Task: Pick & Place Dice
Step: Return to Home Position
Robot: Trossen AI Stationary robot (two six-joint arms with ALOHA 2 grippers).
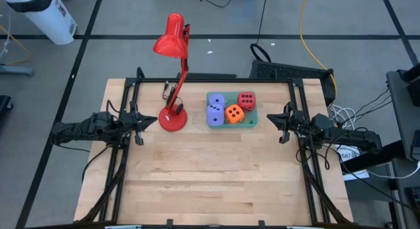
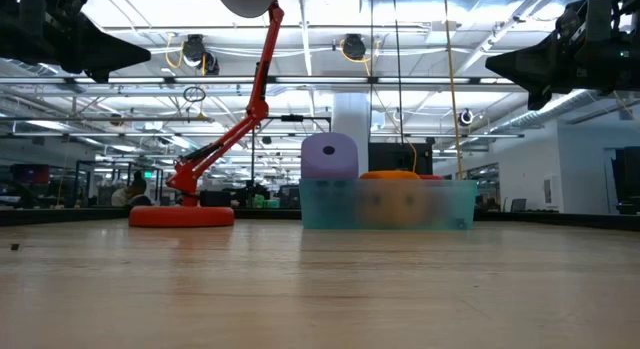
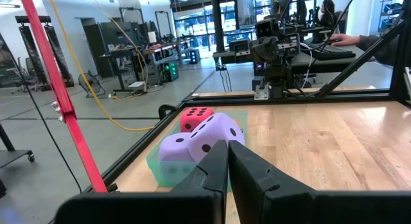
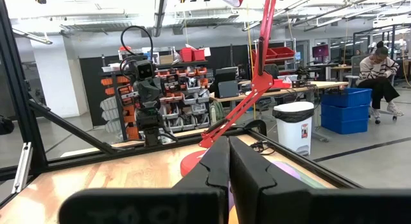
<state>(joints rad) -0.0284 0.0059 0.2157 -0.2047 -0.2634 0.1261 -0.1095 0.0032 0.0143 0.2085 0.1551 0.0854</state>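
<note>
Four dice sit in a green tray (image 1: 252, 122) near the table's far edge: two lavender-blue (image 1: 216, 100) (image 1: 214, 115), one orange (image 1: 234, 113) and one red (image 1: 247, 100). The low view shows a lavender die (image 2: 330, 155) and the orange one (image 2: 390, 175) rising above the tray wall (image 2: 440, 205). My left gripper (image 1: 155, 122) hovers shut at the table's left, by the lamp base. In its wrist view its fingers (image 3: 228, 148) point at the lavender dice (image 3: 215, 129) and the red die (image 3: 196, 116). My right gripper (image 1: 269, 119) hovers shut just right of the tray, with its fingers closed in its wrist view (image 4: 228, 144).
A red desk lamp stands by its round base (image 1: 173, 119) left of the tray, and its arm leans toward the far edge with the shade (image 1: 169, 40) beyond the table. A black frame (image 1: 216, 79) rims the table. Bare wood (image 1: 210, 176) fills the near half.
</note>
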